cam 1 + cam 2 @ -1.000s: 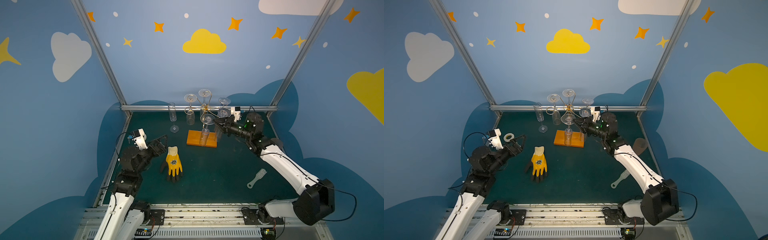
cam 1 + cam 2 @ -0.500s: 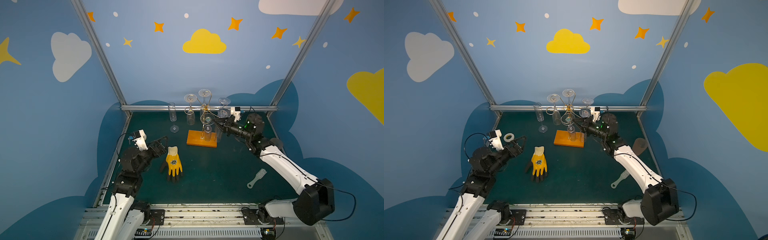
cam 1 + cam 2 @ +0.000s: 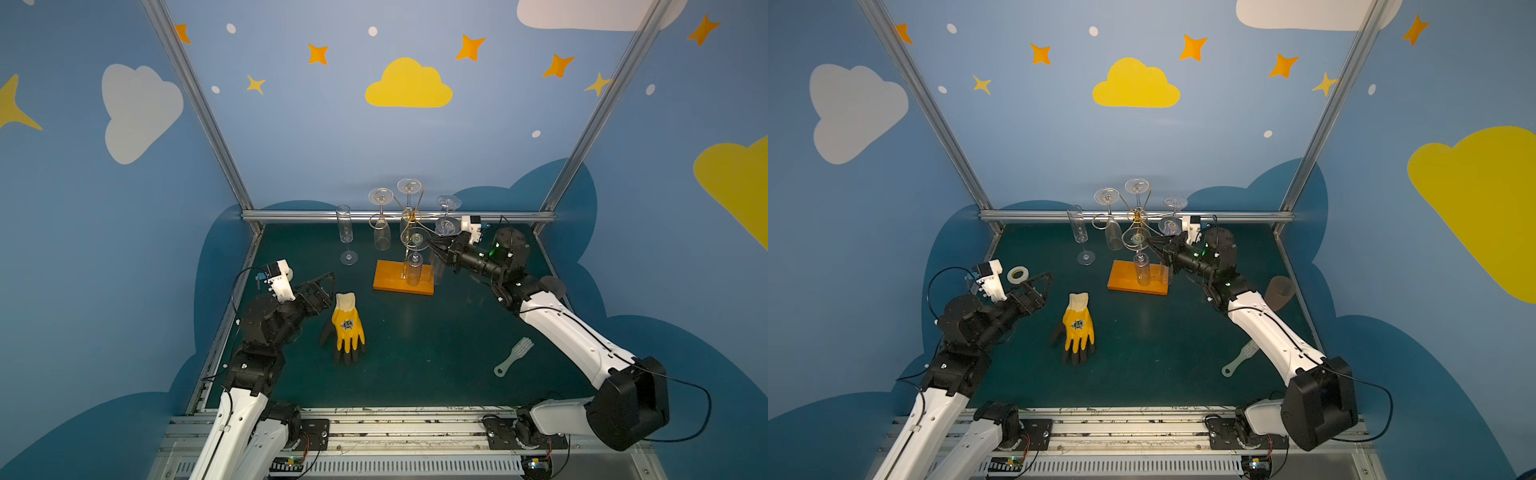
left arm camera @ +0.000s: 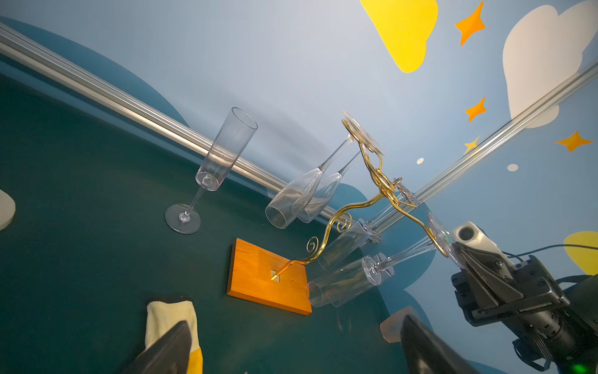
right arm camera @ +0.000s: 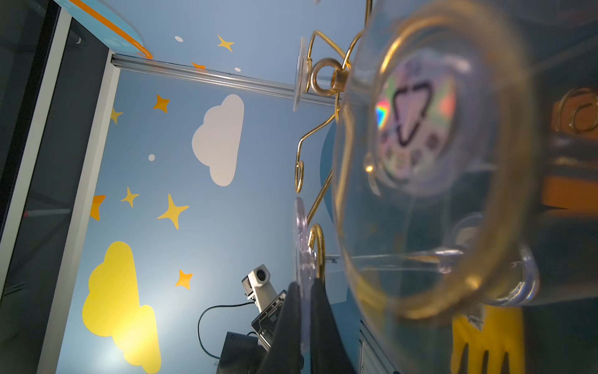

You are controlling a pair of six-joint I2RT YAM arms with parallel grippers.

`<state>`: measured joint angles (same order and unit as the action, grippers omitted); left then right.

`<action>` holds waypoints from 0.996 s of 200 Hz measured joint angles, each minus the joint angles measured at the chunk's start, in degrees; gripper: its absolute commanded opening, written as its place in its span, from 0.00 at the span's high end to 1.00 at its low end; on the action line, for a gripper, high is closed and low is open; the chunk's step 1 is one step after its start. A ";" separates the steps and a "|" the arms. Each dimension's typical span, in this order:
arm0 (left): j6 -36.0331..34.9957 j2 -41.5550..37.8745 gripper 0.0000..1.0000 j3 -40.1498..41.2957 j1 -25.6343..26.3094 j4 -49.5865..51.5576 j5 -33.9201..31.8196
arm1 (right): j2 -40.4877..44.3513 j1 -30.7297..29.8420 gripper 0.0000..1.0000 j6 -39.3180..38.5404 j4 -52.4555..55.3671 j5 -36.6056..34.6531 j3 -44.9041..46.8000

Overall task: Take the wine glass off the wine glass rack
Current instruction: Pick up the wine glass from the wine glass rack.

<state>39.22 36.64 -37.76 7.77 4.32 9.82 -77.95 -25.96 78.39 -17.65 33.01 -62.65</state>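
1. My right gripper (image 3: 432, 242) is clamped shut on the foot rim of the wine glass (image 3: 414, 272) (a thin, slick edge); the hanging bowl's weight could twist it from my grip.
2. That glass hangs upside down on the arm of the wine glass rack (image 3: 388, 279) nearest me; pulling off-line could snag the wire and tip the stand.
3. A neighbouring glass (image 3: 445, 225) hangs just beside my wrist; a careless lift may knock it.
4. My left gripper (image 3: 328, 287), wide open and empty, hovers well apart, steadying nothing.
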 measured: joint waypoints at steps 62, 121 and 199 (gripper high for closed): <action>-0.42 -0.31 0.01 0.00 0.00 -0.02 -0.70 | 0.02 0.04 1.00 5.79 -0.09 0.76 0.09; -0.94 -0.96 0.01 0.00 0.00 0.00 -0.68 | 0.02 -0.09 1.00 9.77 0.33 1.27 0.04; -1.70 -2.12 0.01 0.00 0.00 0.17 -0.66 | 0.59 -1.36 1.00 10.10 3.15 0.48 -1.11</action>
<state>37.52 34.52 -37.76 7.77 4.49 9.17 -77.36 -27.31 88.49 -14.50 33.50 -63.77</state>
